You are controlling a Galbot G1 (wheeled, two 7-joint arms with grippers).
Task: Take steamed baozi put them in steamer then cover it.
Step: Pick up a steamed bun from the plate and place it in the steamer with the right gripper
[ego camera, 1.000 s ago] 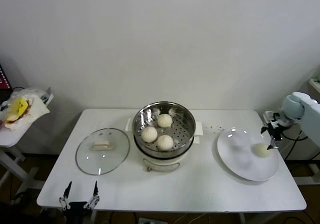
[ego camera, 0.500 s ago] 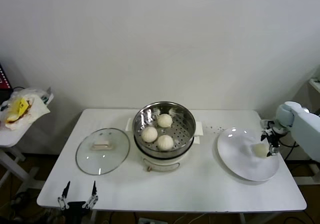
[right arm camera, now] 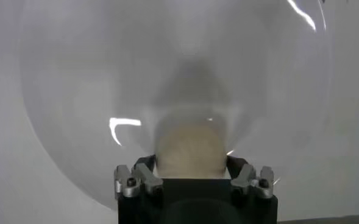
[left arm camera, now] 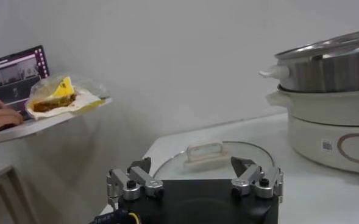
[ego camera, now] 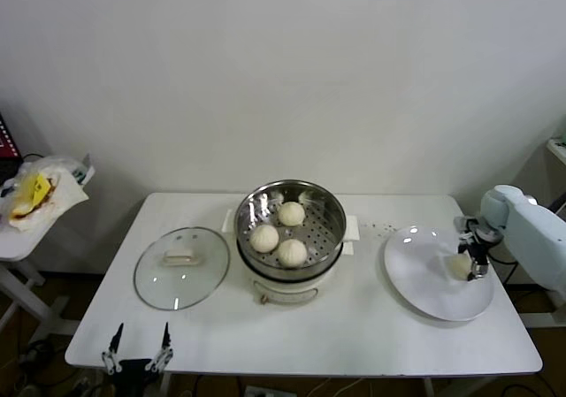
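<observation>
One steamed baozi lies on the white plate at the table's right. My right gripper is down on it, a finger pressed against each side, and the bun fills the gap in the right wrist view, resting on the plate. Three more baozi lie in the shiny steamer at the centre. The glass cover lies flat to the steamer's left. My left gripper waits open at the table's front left edge, facing the cover.
A low side table with a bagged yellow item stands off the table's left end. The steamer's white cooker base is just beyond the cover. The wall runs close behind the table.
My right gripper has come down and slightly left over the plate, and its fingers have closed in on the baozi. The left arm has not moved.
</observation>
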